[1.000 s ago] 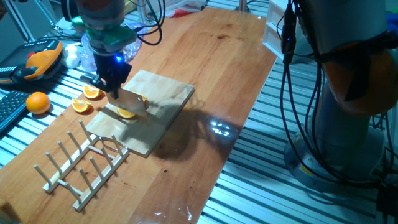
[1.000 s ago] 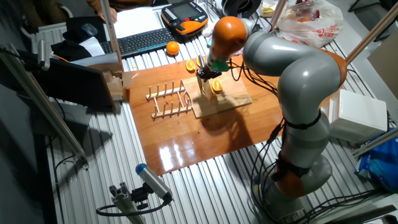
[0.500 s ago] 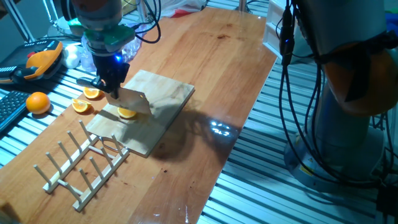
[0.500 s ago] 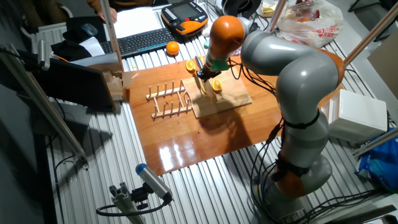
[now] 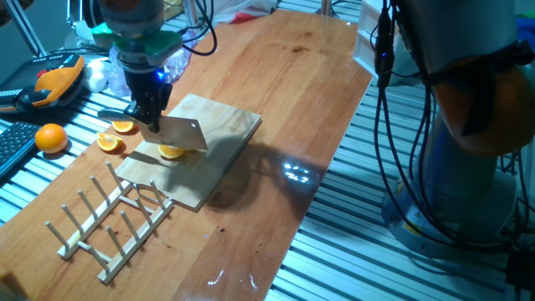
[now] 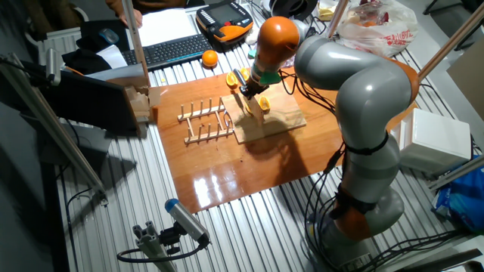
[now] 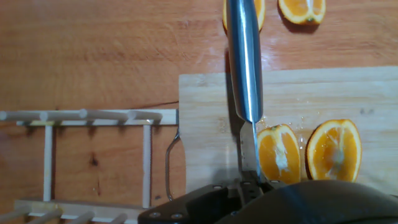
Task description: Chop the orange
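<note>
The orange lies cut in two wedge-shaped pieces [image 7: 278, 154] [image 7: 334, 149] side by side on the wooden cutting board [image 7: 205, 118], cut faces up. In one fixed view it shows as a single orange spot [image 5: 171, 151] under the blade. My gripper [image 5: 149, 115] is shut on the blade of a cleaver [image 5: 180, 133] and holds it just above the board, to the left of the pieces in the hand view [image 7: 244, 56]. The other fixed view shows the gripper [image 6: 249, 89] beside the orange [image 6: 263, 103].
Two smaller thin wedges [image 5: 124, 126] [image 5: 109, 143] lie on the table left of the board. A whole orange [image 5: 51, 137] sits off the table's edge on the slats. A wooden dish rack [image 5: 109, 217] stands near the board's front end. A teach pendant [image 5: 54, 79] lies at the back left.
The cleaver has turned a little in place. The two pieces stay on the board.
</note>
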